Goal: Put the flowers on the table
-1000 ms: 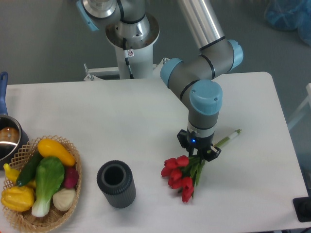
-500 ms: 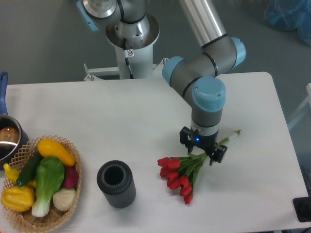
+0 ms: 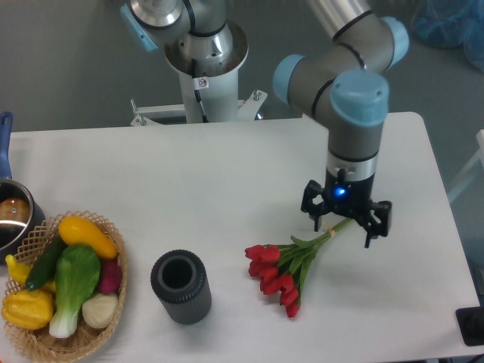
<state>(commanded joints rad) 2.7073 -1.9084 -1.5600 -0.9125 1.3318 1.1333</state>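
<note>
One bunch of red tulips, the flowers, lies flat on the white tabletop at lower centre-right, stems pointing up-right. End effector: spread wide over the stem ends, gripping nothing. Dark vase lower centre, upright; vegetable basket lower left.

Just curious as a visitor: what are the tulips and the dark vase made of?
The tulips look artificial, probably plastic or fabric: uniform red heads, stiff green stems. The dark vase looks like matte ribbed plastic or rubber, judging by its fine grooves and dull grey finish.
</note>
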